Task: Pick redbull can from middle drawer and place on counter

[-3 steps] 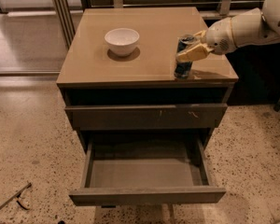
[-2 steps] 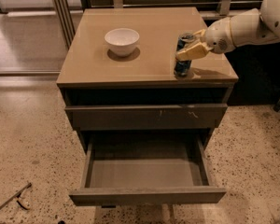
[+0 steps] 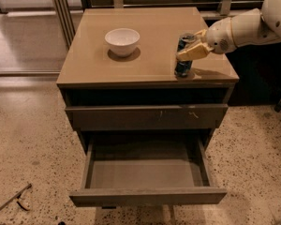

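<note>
slim blue-silver can point(image 3: 182, 68) upright near glossy tan counter point(image 3: 145, 65) front-right corner | gripper point(image 3: 190, 48) opening at it | round white bowl point(image 3: 122, 40) mid-back | flat grey drawer point(image 3: 145, 173) open

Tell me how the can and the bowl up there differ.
The can is tall, slim, blue and silver; the bowl is low, wide and white. The can stands near the counter's right front edge with the gripper at its top; the bowl sits further left, untouched. Both stand upright on the counter.
</note>
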`<action>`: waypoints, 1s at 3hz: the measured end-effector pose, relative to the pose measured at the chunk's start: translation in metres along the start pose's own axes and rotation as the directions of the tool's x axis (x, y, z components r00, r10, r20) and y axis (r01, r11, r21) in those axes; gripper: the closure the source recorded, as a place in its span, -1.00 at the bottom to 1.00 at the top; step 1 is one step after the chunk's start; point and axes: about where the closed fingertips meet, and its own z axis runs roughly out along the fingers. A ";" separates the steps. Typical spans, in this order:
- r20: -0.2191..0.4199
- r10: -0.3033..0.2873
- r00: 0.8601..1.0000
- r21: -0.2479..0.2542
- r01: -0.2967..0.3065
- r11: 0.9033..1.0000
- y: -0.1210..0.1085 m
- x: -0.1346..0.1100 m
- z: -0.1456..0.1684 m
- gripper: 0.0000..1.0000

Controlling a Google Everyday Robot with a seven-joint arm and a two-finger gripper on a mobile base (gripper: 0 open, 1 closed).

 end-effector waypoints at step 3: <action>0.000 0.000 1.000 0.000 0.000 1.000 0.000 0.000 0.000 -1.00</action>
